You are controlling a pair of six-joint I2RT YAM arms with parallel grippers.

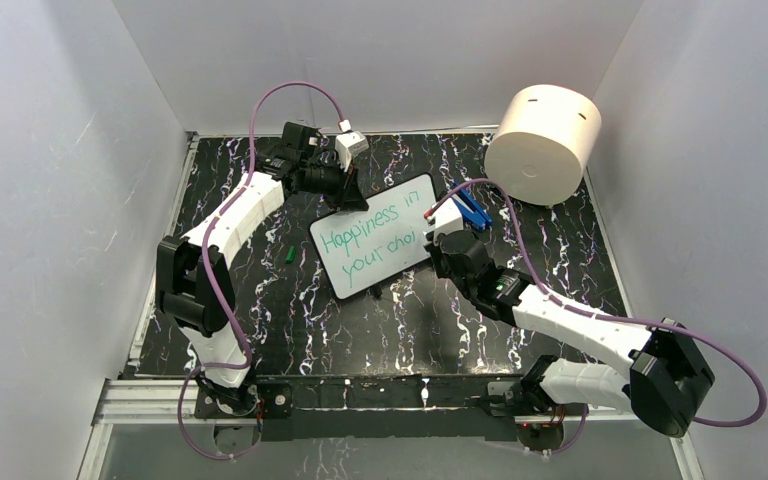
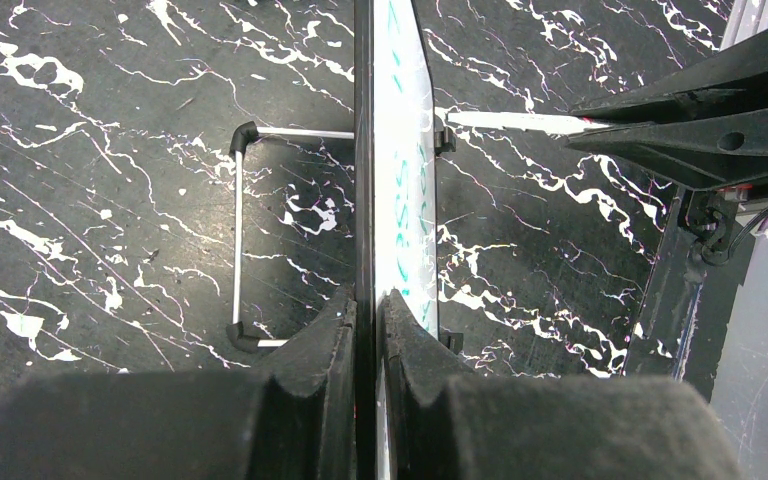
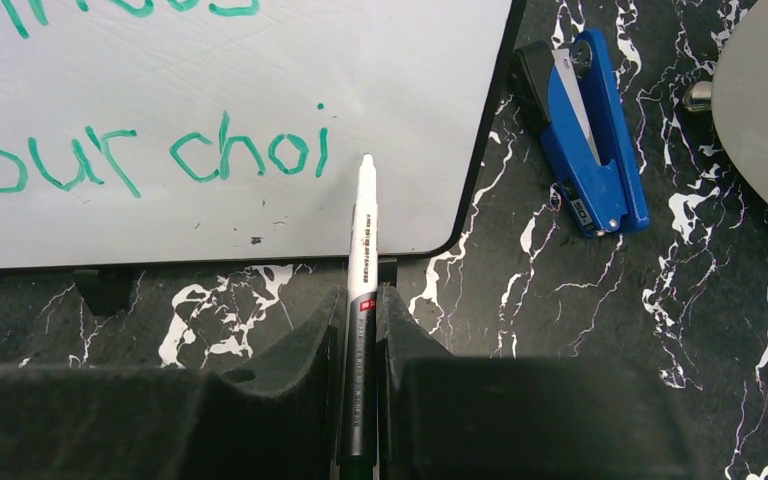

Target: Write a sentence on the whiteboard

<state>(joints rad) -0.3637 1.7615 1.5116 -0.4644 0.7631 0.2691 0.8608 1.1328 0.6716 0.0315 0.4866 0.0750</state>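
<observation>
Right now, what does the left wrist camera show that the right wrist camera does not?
Only the left wrist view: the left gripper shut on the whiteboard's edge, and a wire stand behind the board. Only the right wrist view: a blue tool, and the board's face, where "choi" is readable. Both: the whiteboard, the marker in the right gripper, the green sentence.

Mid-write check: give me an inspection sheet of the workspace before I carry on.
Surface: black white-veined tabletop.
Job's things: whiteboard propped on wire stand; sentence reads "Happiness in your choi", unfinished.
Clutter: blue stapler-like tool right of the board; small green piece left of it; cream cylinder far right.
Pincers: left pincer shut on the whiteboard's edge; right pincer shut on marker, tip by the last letter.
Cables: purple cables loop over both arms.
Surroundings: white walls.
</observation>
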